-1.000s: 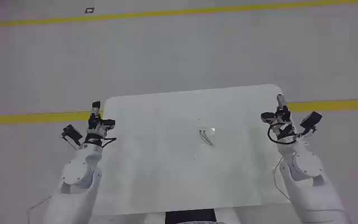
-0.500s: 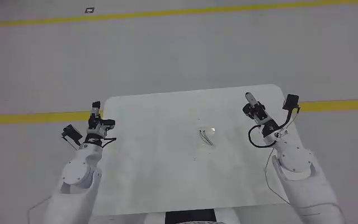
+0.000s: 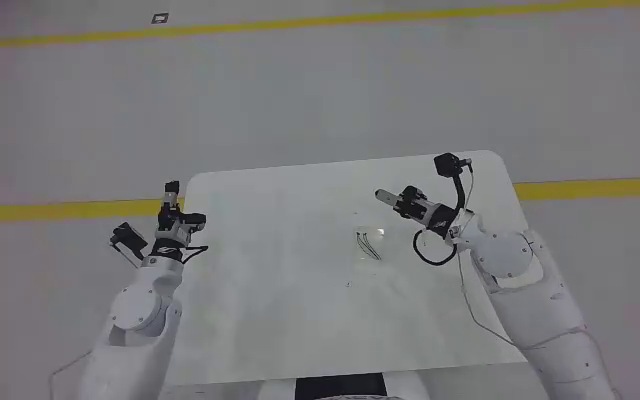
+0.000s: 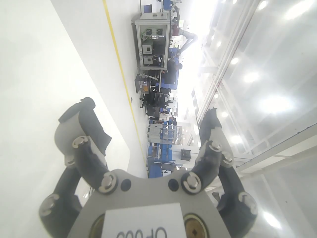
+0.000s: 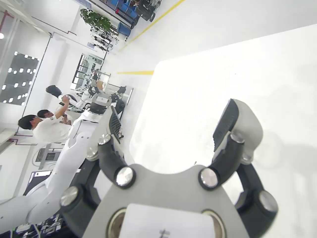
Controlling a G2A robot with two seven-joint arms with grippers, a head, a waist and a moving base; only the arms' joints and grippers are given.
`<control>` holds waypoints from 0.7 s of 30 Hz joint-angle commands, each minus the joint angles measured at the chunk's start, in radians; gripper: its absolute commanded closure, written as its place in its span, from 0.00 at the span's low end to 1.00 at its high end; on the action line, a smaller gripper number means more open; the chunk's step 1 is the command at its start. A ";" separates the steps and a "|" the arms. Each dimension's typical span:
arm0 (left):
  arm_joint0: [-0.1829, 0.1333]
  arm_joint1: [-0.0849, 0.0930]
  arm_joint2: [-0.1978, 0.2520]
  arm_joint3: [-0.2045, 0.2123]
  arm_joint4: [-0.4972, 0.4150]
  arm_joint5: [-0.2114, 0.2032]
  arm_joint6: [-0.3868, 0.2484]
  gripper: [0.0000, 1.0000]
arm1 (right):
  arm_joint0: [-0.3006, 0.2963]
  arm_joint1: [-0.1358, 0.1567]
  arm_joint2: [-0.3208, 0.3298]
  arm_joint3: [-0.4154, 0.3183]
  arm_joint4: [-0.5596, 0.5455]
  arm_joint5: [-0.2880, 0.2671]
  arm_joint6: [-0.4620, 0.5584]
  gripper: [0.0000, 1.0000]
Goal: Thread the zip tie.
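Two sets of jaws, both spread wide, nothing pinched in either. Step in hand, as I judge it: first pick-up of the thin dark plastic zip tie (image 3: 368,244), which is not yet touched.

Left to right in the top view:
- The left jaws hang off the 9 o'clock edge of the white rounded-corner surface (image 3: 270,300) and point to 12 o'clock. Their black fingertips (image 4: 85,105) are apart.
- The tie lies flat just right of the surface's middle, as fine strands crossing. Head vs tail is too small to tell.
- The right jaws sit over the surface. The ribbed black pad (image 5: 226,117) faces its twin across an open gap.

Doing it well, likely:
- The tie is thin and flat on a hard top, so come straight down with a pad either side of one strand.
- Turn the wrist so the gap crosses the strand.
- Close near one end, not mid-length, and leave enough free length for the left jaws to take.
- Risk: the pads scrape the surface and flick the tie away, or they shut on nothing.

Tie vs jaws:
- From the left jaws it is at about 3–4 o'clock, well apart.
- From the right jaws it is at about 6–7 o'clock: near, not between them, not touching.
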 commanded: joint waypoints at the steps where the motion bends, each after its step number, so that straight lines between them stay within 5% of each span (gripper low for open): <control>1: 0.000 0.000 0.000 0.000 0.000 0.000 0.000 0.00 | 0.000 0.000 0.000 0.000 0.001 -0.001 -0.002 0.00; 5: 0.000 0.000 0.000 0.000 0.000 0.000 0.000 0.00 | 0.000 0.000 0.000 0.000 0.001 -0.001 -0.002 0.00; 14: 0.000 0.000 0.000 0.000 0.000 0.000 0.000 0.00 | 0.149 0.014 -0.101 0.003 -0.231 0.019 0.335 0.00; 21: 0.000 0.000 0.000 0.000 0.000 0.000 0.000 0.00 | 0.173 0.024 -0.135 -0.005 -0.288 0.007 0.488 0.00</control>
